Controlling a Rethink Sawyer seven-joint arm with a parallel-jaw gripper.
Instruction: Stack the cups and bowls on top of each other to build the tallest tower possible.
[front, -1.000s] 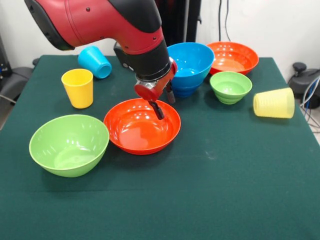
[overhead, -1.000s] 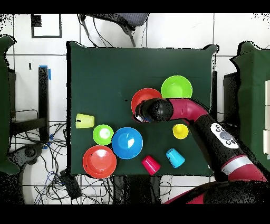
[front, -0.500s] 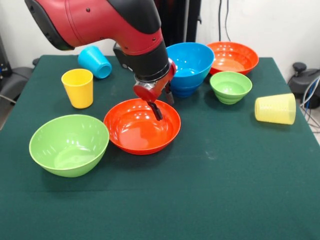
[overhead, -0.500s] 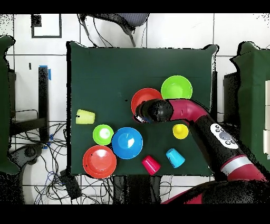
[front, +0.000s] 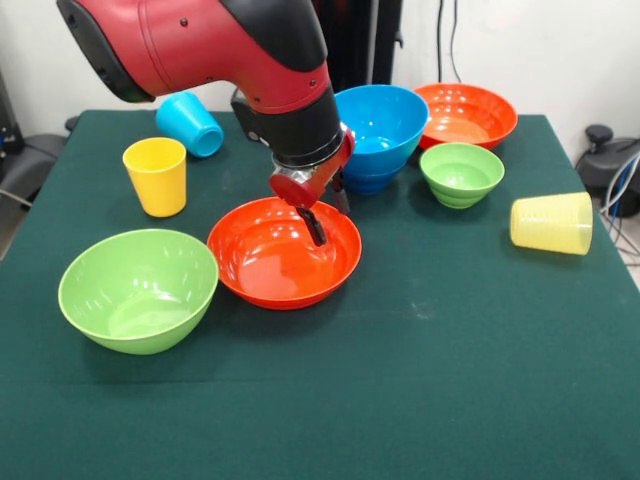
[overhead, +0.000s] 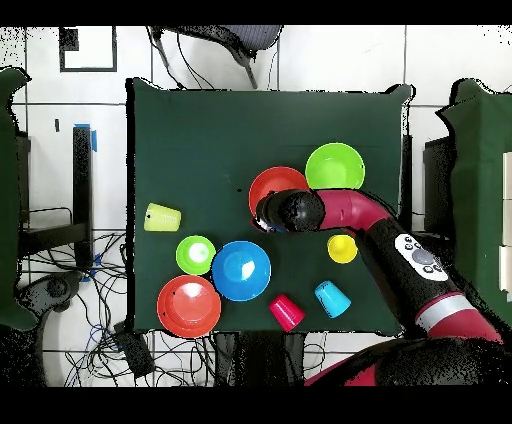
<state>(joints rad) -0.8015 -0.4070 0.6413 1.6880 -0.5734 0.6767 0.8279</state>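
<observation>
Bare near half of the table (front: 420, 400); bowls (front: 285, 252) and cups (front: 156, 175) crowd behind.

The red and black arm (front: 200, 50) enters the front view from the upper left and bends down to a black wrist section, ending in the gripper (front: 325, 212) pointing downward with a slight tilt. Two dark fingers (front: 314, 224) hang below a red mounting plate, spread with a gap between them. In the overhead view the arm (overhead: 400, 260) reaches from the lower right up and leftward, its wrist hiding the gripper underneath.
</observation>
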